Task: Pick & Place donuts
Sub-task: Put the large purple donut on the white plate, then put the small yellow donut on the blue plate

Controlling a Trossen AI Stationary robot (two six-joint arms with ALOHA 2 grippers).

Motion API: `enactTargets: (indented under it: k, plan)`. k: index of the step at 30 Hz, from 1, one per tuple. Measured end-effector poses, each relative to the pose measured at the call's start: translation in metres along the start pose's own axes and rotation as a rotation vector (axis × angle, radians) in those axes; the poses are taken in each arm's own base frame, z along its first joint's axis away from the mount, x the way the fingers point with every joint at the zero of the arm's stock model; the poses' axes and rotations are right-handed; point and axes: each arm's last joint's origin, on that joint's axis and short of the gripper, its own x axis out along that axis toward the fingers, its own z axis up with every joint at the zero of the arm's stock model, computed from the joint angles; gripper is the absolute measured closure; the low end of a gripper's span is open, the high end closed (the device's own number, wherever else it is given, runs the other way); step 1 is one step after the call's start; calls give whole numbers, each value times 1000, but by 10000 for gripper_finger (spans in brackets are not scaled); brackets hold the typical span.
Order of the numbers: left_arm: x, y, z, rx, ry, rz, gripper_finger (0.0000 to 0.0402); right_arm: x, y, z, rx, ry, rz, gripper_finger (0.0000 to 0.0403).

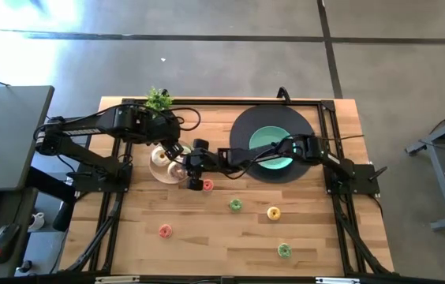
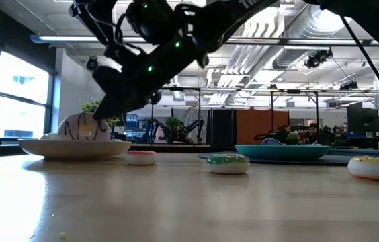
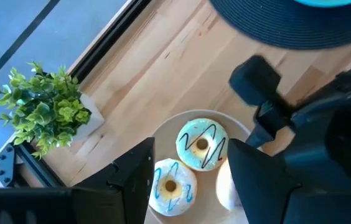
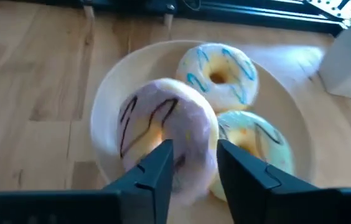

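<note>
A beige plate (image 1: 159, 167) left of the table's middle carries three larger iced donuts: a white one with blue lines (image 4: 219, 71), a cream-green one (image 4: 256, 140) and a pink one with dark lines (image 4: 163, 127). My right gripper (image 4: 194, 174) is shut on the pink donut, which stands on edge (image 2: 82, 126). My left gripper (image 3: 191, 186) hangs open above the plate, over the white donut (image 3: 172, 183) and beside the cream-green one (image 3: 201, 144). Five smaller donuts lie flat on the wood: red (image 1: 207, 184), green (image 1: 236, 205), yellow (image 1: 274, 213), pink (image 1: 165, 231), green (image 1: 284, 250). My right gripper pinches the pink donut's ring at its near rim (image 4: 194, 163), one finger on each flat face. The fingers come slanting down from the table's right. The donut is tipped up on edge over the plate; whether its lower rim still rests on the plate I cannot tell.
A teal plate (image 1: 274, 148) sits on a round dark mat (image 1: 242, 138) under the right arm. A small potted plant (image 1: 158, 99) stands at the far edge behind the beige plate. A black frame (image 1: 329, 166) borders the wood. The two grippers are close together over the beige plate.
</note>
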Motion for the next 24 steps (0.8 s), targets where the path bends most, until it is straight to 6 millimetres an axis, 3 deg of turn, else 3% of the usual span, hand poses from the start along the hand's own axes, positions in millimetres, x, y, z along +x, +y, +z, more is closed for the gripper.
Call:
enactTargets:
  k: [6, 11, 14, 17, 24]
  plan:
    - [0, 0, 0, 0, 3, 2, 205, -14, -2, 13, -38, -5, -37, 244]
    - [0, 0, 0, 0, 7, -5, 205, -40, -9, 16, -129, 146, -36, 229]
    - [0, 0, 0, -4, 3, 4, 205, -77, -9, 27, -176, 253, -40, 230]
    - [0, 0, 0, -6, 2, 5, 205, -127, -8, 40, -219, 347, -20, 234]
    - [5, -5, 3, -17, 3, -8, 205, -221, -5, 39, -133, 542, 51, 236]
